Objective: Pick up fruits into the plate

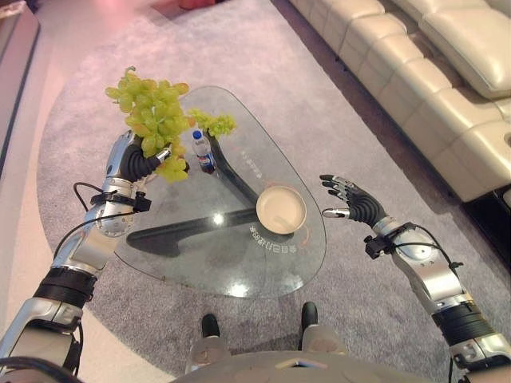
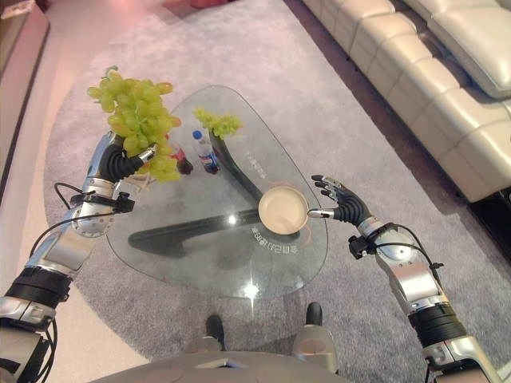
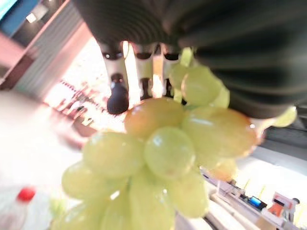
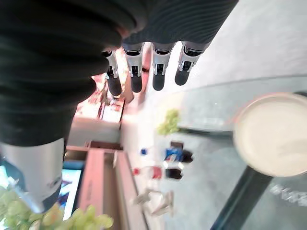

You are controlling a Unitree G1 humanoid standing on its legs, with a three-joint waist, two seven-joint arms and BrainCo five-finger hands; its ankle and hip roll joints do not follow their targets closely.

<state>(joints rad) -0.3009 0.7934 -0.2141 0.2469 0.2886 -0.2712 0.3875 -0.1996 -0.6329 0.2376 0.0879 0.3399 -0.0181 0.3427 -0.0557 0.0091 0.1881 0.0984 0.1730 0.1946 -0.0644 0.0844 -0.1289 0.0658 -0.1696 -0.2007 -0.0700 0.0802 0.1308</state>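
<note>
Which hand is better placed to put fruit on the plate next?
Probably the left hand: it already holds a grape bunch lifted above the glass table. The right hand hangs open beside the plate.

There are two bunches of green grapes: a big bunch [image 1: 152,120] in the curled fingers of the left hand [image 1: 137,163], and a small bunch [image 1: 214,123] on the glass table [image 1: 184,263] just beyond that hand. Two bottles stand beside it. One plate [image 1: 280,210] lies near the right hand [image 1: 355,203].
</note>
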